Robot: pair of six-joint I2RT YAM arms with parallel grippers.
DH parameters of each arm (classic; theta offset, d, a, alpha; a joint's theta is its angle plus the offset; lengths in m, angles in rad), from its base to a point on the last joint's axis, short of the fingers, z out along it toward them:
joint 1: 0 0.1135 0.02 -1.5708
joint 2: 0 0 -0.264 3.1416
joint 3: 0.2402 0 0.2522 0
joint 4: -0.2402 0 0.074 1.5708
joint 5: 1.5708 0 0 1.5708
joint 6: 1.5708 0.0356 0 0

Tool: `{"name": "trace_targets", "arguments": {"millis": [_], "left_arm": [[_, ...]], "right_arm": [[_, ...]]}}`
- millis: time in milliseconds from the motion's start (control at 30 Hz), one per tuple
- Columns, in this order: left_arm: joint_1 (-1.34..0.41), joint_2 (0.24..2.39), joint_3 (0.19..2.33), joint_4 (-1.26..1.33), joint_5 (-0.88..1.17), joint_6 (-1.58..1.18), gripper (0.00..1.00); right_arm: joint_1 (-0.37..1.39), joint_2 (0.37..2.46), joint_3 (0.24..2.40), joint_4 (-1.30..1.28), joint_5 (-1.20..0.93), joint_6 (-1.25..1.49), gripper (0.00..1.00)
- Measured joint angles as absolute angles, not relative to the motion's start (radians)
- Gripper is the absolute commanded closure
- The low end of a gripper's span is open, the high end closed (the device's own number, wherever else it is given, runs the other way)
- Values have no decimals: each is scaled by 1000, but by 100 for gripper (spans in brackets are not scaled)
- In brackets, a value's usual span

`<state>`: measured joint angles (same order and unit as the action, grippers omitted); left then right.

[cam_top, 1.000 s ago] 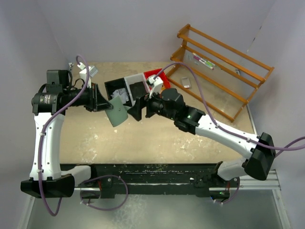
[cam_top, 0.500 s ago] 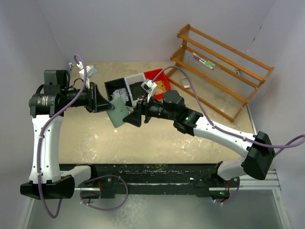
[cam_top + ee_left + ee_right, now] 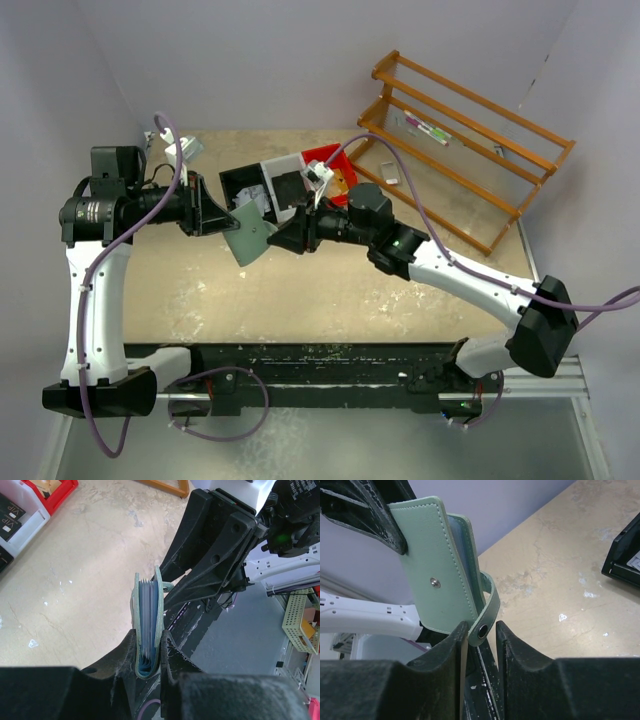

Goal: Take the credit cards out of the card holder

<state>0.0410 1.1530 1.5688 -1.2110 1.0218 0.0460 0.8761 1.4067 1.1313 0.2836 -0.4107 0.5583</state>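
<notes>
From above: a second ago the right gripper (image 3: 281, 238) had its fingers wide and was a little way from the card holder (image 3: 250, 242). Now it has come right up to the holder's right edge and its fingers are much closer together. The left gripper (image 3: 231, 224) has not moved and keeps pinching the holder's left edge. The holder hangs in the air over the tan table (image 3: 300, 290). The black bin (image 3: 243, 184) and the red bin (image 3: 324, 155) sit near, just behind it. The wooden rack (image 3: 470, 135) is well apart, at the far right. Below and in front of the holder the table top is bare.

Left wrist: the holder is seen from its thin edge, squeezed tight between the two black fingers (image 3: 122, 652). Bluish clear pages (image 3: 147, 625) show between the green covers. The credit cards cannot be picked out in there. A white bin (image 3: 31, 524) at top left holds dark things with white letters that look like "VIP".

Right wrist: the green snap tab (image 3: 488, 605) loops down from the cover. Its round snap end sits between the right fingers (image 3: 451, 650). One finger touches it. I cannot tell if they squeeze it.
</notes>
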Motion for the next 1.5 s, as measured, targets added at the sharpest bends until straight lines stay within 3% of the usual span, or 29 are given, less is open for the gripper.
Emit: {"name": "trace_targets", "arguments": {"millis": [333,433,467,500,600,667,767,833,867,1033,1233,1500], "left_arm": [[44,1148,1569,-1216,1045,46,99],[44,1145,1569,-1218,1054,46,99],[44,1143,1569,-1219,1063,45,99],[44,1143,1569,-1219,1063,45,99],[44,1142,1569,-1219,1067,45,96],[44,1142,1569,-1219,1066,46,87],[44,1142,1569,-1219,1065,46,52],[44,1142,1568,-1215,1062,52,34],[44,1141,1567,-1213,1062,52,30],[44,1139,1546,-1205,1042,75,24],[44,1138,1509,-1183,1001,127,23],[44,1043,1337,-1094,956,257,20]], "right_arm": [[843,1405,1178,230,-406,525,73],[829,1405,1182,215,-405,517,81],[825,1405,1185,211,-405,512,94],[825,1405,1185,211,-405,512,98],[825,1405,1185,212,-413,509,100],[825,1405,1185,212,-417,509,100],[825,1405,1185,214,-437,510,100],[825,1405,1190,212,-443,508,100],[825,1405,1197,205,-443,501,100],[828,1405,1253,140,-450,454,100],[836,1409,1322,1,-415,369,100],[983,1520,1547,-220,-189,258,100]]}}
